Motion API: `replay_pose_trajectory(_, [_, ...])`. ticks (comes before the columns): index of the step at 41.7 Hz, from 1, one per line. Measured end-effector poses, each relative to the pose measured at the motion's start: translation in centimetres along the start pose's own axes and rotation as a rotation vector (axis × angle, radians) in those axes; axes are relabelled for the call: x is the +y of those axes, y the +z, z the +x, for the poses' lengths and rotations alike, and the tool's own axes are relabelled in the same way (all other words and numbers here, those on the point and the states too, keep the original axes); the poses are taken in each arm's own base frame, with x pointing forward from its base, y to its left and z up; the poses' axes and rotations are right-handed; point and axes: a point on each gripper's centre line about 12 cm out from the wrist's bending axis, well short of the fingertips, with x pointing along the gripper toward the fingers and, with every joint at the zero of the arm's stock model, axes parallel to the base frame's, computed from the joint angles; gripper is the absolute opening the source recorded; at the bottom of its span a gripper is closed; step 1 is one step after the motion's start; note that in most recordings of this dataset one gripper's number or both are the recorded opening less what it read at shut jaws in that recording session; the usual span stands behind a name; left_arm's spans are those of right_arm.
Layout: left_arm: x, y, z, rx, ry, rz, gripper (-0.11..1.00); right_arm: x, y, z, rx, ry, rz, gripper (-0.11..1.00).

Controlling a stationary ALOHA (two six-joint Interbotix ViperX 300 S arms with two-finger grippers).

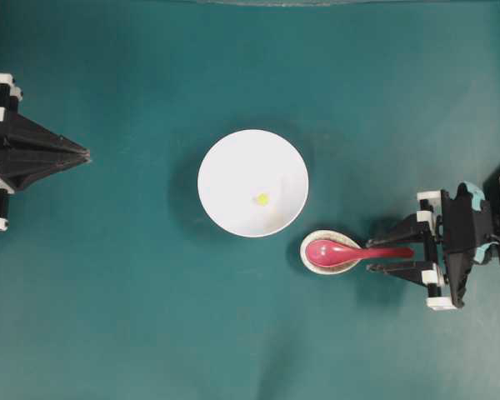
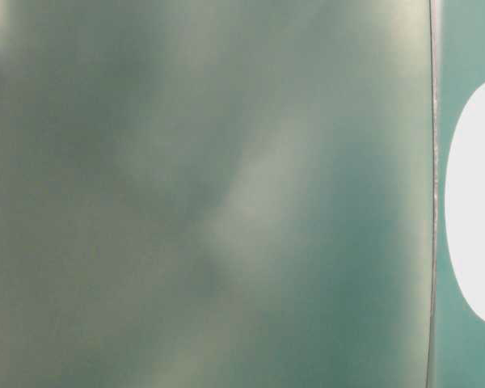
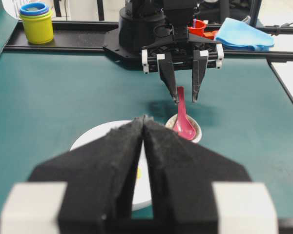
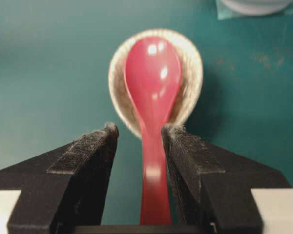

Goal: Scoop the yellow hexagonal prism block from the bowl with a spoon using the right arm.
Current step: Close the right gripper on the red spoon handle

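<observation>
Teal surface (image 1: 108, 317) is occupied, beyond the open right tool (image 1: 390, 259) whose fingers (image 4: 90, 161) flank the red spoon (image 1: 350, 251) handle without gripping, by the white bowl (image 1: 233, 167) holding the yellow block (image 1: 262, 199), while the left tool (image 1: 85, 154) is seen closed.

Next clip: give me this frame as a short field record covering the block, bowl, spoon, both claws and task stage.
block: yellow hexagonal prism block lies inside the bowl, right of its centre
bowl: white, mid-table, upright
spoon: red spoon, scoop resting in the small speckled dish, handle pointing toward the right arm
right claw: open, fingers on either side of the spoon handle, not closed on it
left claw: shut, holding nothing, apart from the bowl
stage: spoon not yet grasped; block not yet scooped
</observation>
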Motion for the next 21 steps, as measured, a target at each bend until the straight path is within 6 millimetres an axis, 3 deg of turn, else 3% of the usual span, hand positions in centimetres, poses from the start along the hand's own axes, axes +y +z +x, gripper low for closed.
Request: replay_pose_trajectory(21, [0.0, 0.0, 0.0, 0.000, 0.000, 0.001, 0.09, -0.2, -1.1, 0.1, 0.045, -0.006, -0.057, 0.48])
